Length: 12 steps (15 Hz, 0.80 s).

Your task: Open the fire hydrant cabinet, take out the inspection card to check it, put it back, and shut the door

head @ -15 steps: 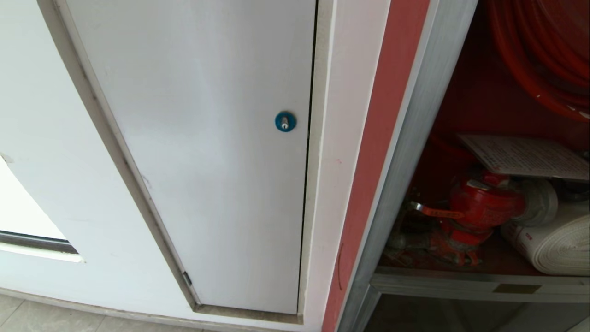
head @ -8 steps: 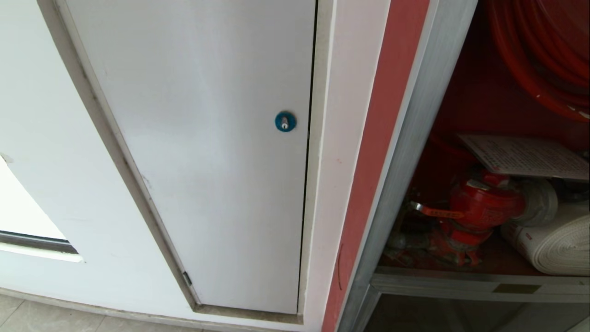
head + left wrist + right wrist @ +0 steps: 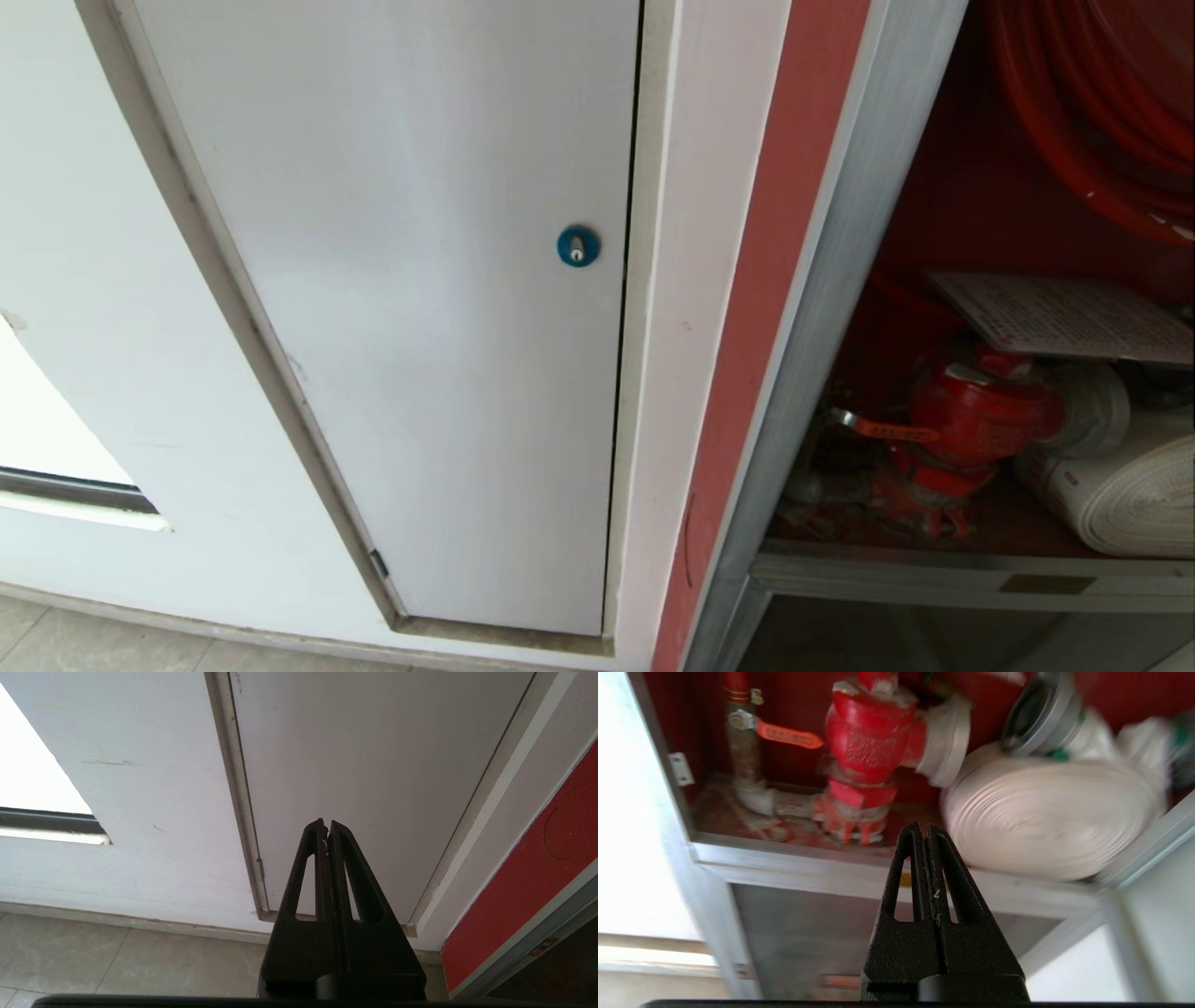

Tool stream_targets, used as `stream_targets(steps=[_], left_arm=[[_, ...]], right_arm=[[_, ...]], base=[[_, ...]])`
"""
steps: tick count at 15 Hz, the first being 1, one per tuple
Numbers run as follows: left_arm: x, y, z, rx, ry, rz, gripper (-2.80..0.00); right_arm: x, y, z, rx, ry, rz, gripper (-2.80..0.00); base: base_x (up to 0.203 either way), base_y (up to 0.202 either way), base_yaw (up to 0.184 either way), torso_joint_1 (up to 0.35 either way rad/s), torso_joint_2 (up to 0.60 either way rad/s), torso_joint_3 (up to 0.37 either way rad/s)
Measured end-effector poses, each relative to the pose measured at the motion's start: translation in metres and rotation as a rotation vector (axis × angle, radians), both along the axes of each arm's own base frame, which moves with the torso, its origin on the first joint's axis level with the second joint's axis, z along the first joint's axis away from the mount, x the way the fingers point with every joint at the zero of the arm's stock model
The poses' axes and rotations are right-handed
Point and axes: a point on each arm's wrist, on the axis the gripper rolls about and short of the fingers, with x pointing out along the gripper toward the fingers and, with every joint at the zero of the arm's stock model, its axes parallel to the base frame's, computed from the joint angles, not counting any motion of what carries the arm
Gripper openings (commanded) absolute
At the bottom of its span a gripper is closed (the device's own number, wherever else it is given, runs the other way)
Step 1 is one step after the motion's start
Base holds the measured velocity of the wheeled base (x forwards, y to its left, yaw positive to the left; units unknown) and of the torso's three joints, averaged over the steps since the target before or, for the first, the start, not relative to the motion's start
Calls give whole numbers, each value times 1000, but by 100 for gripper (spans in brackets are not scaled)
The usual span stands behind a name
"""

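Note:
The fire hydrant cabinet [image 3: 840, 233] stands open at the right of the head view, red inside. The inspection card [image 3: 1064, 317] lies flat on top of the red hydrant valve [image 3: 980, 411], beside the white rolled hose [image 3: 1130, 495] and under the red hose reel [image 3: 1102, 112]. The door is out of view. My right gripper [image 3: 926, 830] is shut and empty, pointing at the cabinet's silver sill [image 3: 794, 868] below the valve [image 3: 871, 732] and the hose [image 3: 1045, 812]. My left gripper [image 3: 326, 826] is shut and empty, parked facing the white panel door [image 3: 373, 765]. Neither gripper shows in the head view.
A plain white panel door [image 3: 420, 280] with a round blue lock [image 3: 578, 246] fills the wall left of the cabinet. Under the sill sits a smaller dark glass panel [image 3: 798, 942] with a reddish label [image 3: 838, 981]. Grey floor tiles [image 3: 117, 956] run along the wall's foot.

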Motion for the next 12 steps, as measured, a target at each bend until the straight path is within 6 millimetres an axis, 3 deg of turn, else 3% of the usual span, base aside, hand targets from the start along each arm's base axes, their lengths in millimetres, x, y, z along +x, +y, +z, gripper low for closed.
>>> stream_targets(steps=[6, 12], left_arm=[[0, 0, 0, 0, 0, -1, -280], [0, 0, 0, 0, 0, 0, -280]], right_arm=[[16, 0, 45, -152, 72, 4, -280], [40, 0, 77, -380, 325, 45, -280]], base=[[0, 0, 0, 0, 0, 0], [0, 0, 0, 0, 0, 0]])
